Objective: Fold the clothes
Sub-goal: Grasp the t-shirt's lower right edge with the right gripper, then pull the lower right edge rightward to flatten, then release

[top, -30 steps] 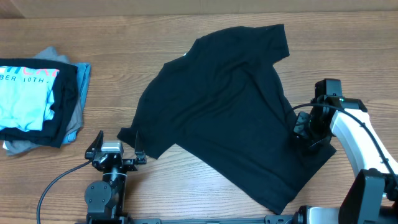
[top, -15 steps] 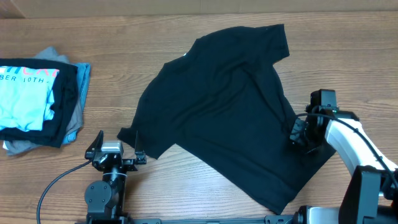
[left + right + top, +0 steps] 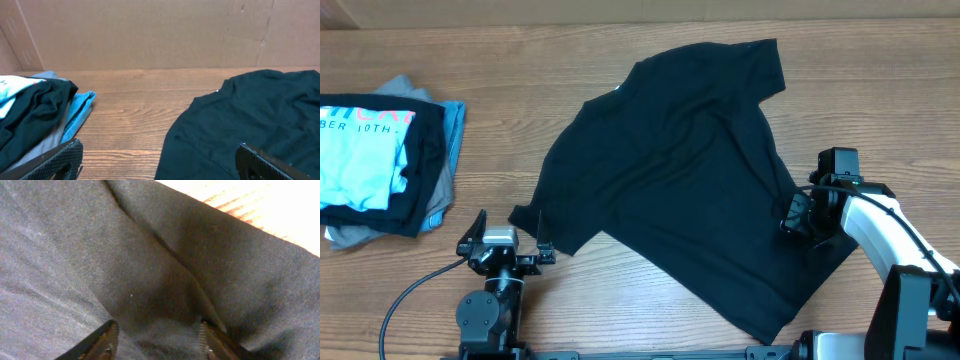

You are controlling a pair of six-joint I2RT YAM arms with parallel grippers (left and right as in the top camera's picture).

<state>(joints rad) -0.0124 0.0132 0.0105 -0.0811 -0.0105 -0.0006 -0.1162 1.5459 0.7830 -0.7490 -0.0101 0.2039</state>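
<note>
The clothes here are a black T-shirt (image 3: 690,170) spread flat on the wooden table, skewed, with its collar toward the far left. My right gripper (image 3: 798,215) rests on the shirt's right edge. In the right wrist view its fingers (image 3: 111,332) stand apart, open, with a raised ridge of the black fabric (image 3: 100,245) lying between them. My left gripper (image 3: 505,245) waits wide open at the near left, just off the shirt's sleeve. In the left wrist view the left gripper (image 3: 160,162) spans bare wood and the edge of the shirt (image 3: 250,115).
A stack of folded garments sits at the far left: a light blue T-shirt (image 3: 360,150) with dark lettering on top, a black layer (image 3: 420,170) and a grey one (image 3: 350,235) beneath. A cardboard wall (image 3: 150,35) backs the table.
My right gripper has slid a little left and toward the near edge over the shirt, and its fingers have spread wider. The left arm has not moved.
</note>
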